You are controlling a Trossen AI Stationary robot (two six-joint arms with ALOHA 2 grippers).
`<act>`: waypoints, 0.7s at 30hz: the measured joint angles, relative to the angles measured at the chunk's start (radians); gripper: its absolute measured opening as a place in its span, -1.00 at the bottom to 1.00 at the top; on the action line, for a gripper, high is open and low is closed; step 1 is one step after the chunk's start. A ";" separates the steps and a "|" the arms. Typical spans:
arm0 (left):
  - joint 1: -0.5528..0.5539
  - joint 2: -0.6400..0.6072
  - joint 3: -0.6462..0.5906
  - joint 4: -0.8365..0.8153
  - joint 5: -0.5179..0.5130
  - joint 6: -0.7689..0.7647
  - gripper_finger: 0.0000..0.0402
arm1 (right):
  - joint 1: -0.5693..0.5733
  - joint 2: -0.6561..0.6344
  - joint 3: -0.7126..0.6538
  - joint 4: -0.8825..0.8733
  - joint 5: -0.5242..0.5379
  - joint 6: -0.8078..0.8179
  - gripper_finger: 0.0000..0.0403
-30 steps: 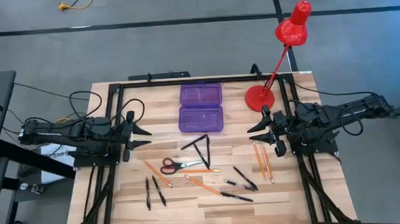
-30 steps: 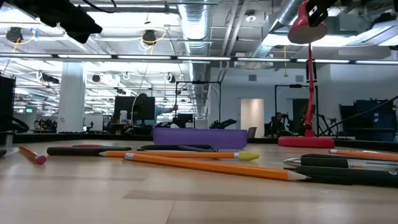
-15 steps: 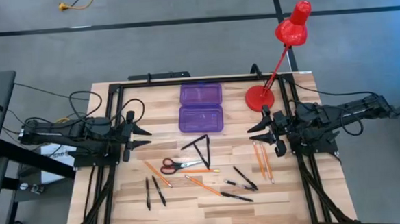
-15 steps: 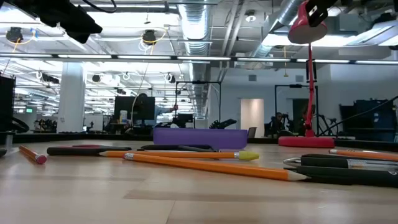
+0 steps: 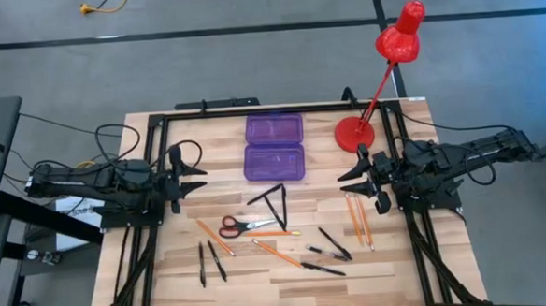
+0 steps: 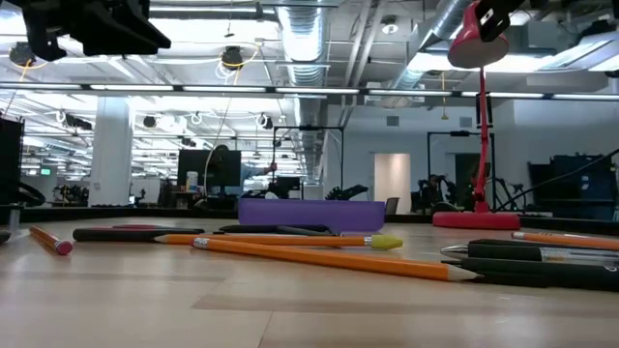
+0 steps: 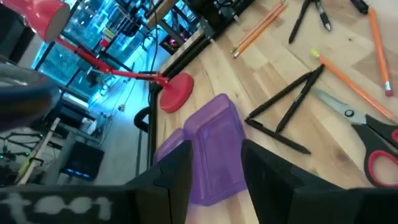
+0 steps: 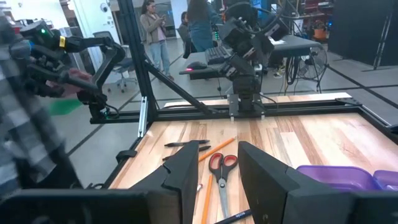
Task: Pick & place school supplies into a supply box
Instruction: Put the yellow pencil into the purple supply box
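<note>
The purple supply box [image 5: 274, 146] lies open at the table's far middle, both halves flat on the wood; it also shows in the left wrist view [image 7: 214, 152]. Near of it lie the school supplies: three black pens lying in a triangle, red-handled scissors [image 5: 238, 227], orange pencils [image 5: 358, 219] and other black pens [image 5: 334, 244], all flat on the table. My left gripper [image 5: 196, 176] hovers open above the left side and points toward the box. Above the right side, my right gripper [image 5: 349, 174] also hovers open, with nothing between its fingers [image 8: 186, 177].
A red desk lamp stands with its base [image 5: 354, 133] at the far right, its head [image 5: 401, 34] reaching beyond the table. A black frame rail [image 5: 252, 111] runs along the far edge. More pens [image 5: 209, 261] lie at the near left. People stand in the room beyond [image 8: 152, 31].
My left gripper has rolled about the line it points along while staying in place; its fingers now show closer together in the high view. The right gripper and the supplies have kept still.
</note>
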 joint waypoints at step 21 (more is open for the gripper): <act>-0.001 0.140 0.001 0.488 0.238 -1.226 -0.36 | 0.001 0.000 0.000 0.154 0.001 0.469 -0.46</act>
